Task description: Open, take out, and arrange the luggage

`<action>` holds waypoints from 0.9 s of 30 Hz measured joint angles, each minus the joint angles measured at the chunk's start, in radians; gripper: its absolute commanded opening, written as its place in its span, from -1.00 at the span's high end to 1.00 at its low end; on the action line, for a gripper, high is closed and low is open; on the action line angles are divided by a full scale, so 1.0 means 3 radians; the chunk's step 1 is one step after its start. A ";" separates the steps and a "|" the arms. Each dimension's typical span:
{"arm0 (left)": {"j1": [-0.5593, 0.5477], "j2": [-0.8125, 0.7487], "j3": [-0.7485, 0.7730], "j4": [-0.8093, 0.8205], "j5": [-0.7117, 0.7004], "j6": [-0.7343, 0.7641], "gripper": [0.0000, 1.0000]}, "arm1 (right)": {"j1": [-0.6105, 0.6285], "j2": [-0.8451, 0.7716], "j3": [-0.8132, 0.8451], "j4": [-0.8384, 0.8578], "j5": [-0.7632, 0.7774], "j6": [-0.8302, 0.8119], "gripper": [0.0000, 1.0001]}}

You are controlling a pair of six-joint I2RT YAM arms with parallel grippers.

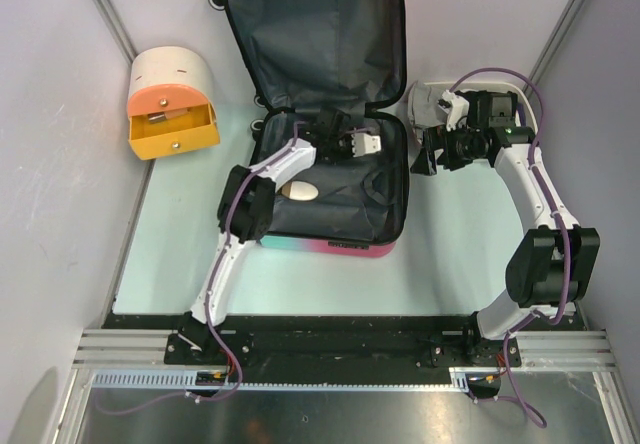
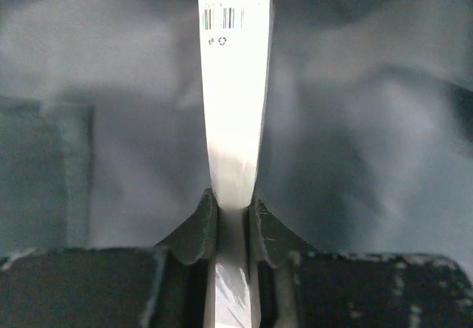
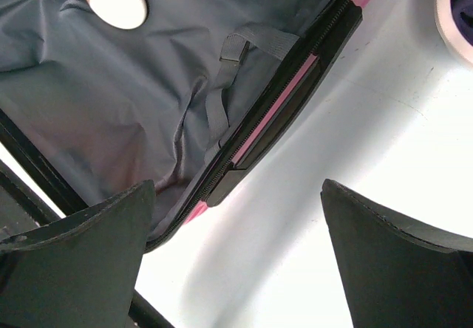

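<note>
The luggage (image 1: 320,44) lies open at the table's centre, lid half on the far side, lower shell towards the arms. Inside that shell the left gripper (image 2: 233,211) is clamped on a slim white packet (image 2: 233,84), whose long axis runs straight out from the fingers. The left arm (image 1: 218,264) reaches in over the near-left rim. The right gripper (image 3: 236,254), jaws wide apart, hovers just beside the shell's right edge.

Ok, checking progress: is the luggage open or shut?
Open: the luggage's lower shell lies flat with the lid raised, grey lining exposed.
</note>
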 measured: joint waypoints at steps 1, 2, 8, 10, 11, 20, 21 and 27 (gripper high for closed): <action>0.0000 -0.0099 -0.0131 0.0004 0.0043 -0.0024 0.84 | 0.0000 0.0000 0.0000 0.0001 -0.0003 0.0001 -0.99; 0.0001 -0.0244 -0.0315 -0.0018 0.0098 -0.0033 0.87 | -0.0001 0.0000 0.0000 0.0003 -0.0008 0.0001 -0.99; 0.0066 -0.1376 -0.1320 -0.0128 0.0346 -0.0051 0.96 | -0.0001 0.0000 0.0000 0.0004 -0.0037 0.0005 -1.00; 0.0151 -0.1848 -0.1612 -0.0120 0.0402 -0.0039 0.96 | 0.0000 0.0000 0.0000 0.0006 -0.0050 0.0008 -1.00; 0.0209 -0.2042 -0.1723 -0.0111 0.0415 -0.0022 0.95 | 0.0001 0.0000 0.0000 0.0006 -0.0053 0.0008 -0.99; 0.1520 -0.3112 -0.2356 -0.0064 0.0343 0.0354 0.78 | 0.0159 0.0006 0.0004 0.0009 -0.0065 0.0006 -1.00; 0.1676 -0.3099 -0.2356 -0.0067 0.0320 0.0375 0.75 | 0.0187 0.0015 0.0011 0.0009 -0.0065 0.0006 -0.99; 0.2422 -0.2917 -0.2274 -0.0122 0.0290 0.0566 0.74 | 0.0315 0.0097 0.0097 0.0005 -0.0065 0.0006 -0.99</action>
